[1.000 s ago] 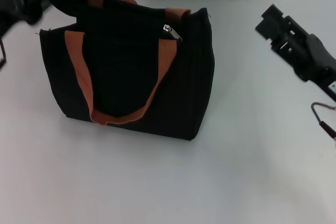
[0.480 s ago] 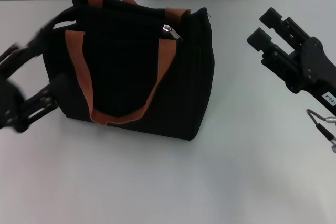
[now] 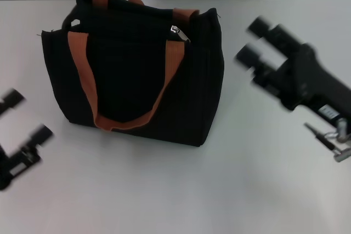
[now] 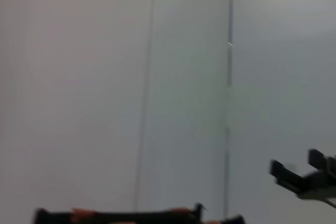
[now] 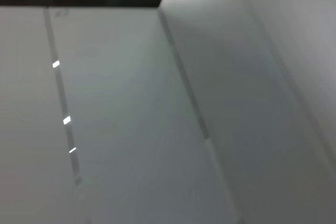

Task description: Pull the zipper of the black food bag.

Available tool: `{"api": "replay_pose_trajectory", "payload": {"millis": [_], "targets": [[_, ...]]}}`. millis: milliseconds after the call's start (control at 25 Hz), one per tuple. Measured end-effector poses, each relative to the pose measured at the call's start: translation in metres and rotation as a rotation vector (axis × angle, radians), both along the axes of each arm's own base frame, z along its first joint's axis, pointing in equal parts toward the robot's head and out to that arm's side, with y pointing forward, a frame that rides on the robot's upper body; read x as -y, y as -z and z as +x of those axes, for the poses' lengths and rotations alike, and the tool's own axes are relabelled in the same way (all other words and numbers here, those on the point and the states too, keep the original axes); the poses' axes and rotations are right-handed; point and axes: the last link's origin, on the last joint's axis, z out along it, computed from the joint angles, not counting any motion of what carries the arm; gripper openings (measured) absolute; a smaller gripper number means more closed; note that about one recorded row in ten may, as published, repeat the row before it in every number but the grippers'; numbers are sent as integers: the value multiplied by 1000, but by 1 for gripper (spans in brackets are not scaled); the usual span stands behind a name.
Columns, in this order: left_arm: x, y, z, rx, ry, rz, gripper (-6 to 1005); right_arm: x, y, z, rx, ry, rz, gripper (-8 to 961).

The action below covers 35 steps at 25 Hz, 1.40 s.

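Head view: reaching step, right pincer [image 3: 248, 44] spread apart beside boxy black fabric bag [image 3: 137, 75]; next, pinch small silver zipper tab [image 3: 176, 30].

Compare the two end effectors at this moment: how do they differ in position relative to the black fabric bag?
The left end effector hangs low beside the black fabric bag's front-left corner, well clear of it. The right end effector sits higher, level with the bag's upper right side and nearer the small silver zipper pull. Both are open, empty, touching nothing.

The left gripper [image 3: 26, 118] has dropped away from the black food bag [image 3: 137, 75] — the right gripper [image 3: 253, 41] has swung closer.
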Motion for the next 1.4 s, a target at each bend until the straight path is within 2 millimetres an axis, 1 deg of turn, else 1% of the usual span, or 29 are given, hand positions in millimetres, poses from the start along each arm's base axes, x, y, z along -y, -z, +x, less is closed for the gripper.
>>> {"api": "replay_pose_trajectory", "payload": {"millis": [40,120,160,200,240,360,400,480,600,840,1000,1320,1400], "targets": [[0,0,0,0,0,0,784,0,0,0,0,0,0,710],[-1,8,2,-42,34,-69,784,3,9,-7,113,-135,-94,710],[-1,8,2,-42,34,-69,784,3,9,-7,113,-135,-94,710],[-1,11,2,-70,57,-106,784,5,13,-7,180,-199,-144,710],[-1,11,2,-70,57,-106,784,5,13,-7,180,-199,-144,710],[-2,17,4,-108,97,-178,784,10,20,-4,275,-263,-202,710],[-3,20,4,-124,113,-207,784,13,27,-1,338,-284,-253,710],[-5,28,6,-169,145,-286,784,14,30,1,370,-295,-277,710],[-9,35,7,-187,152,-314,784,14,39,8,454,-285,-313,710],[-10,35,8,-189,150,-308,784,12,40,11,461,-240,-338,710],[-10,40,8,-194,140,-313,784,10,45,14,486,-205,-342,710],[-14,42,11,-201,155,-320,784,11,45,16,469,-177,-329,710],[-15,46,11,-211,156,-335,784,11,45,16,468,-176,-326,710]]}}
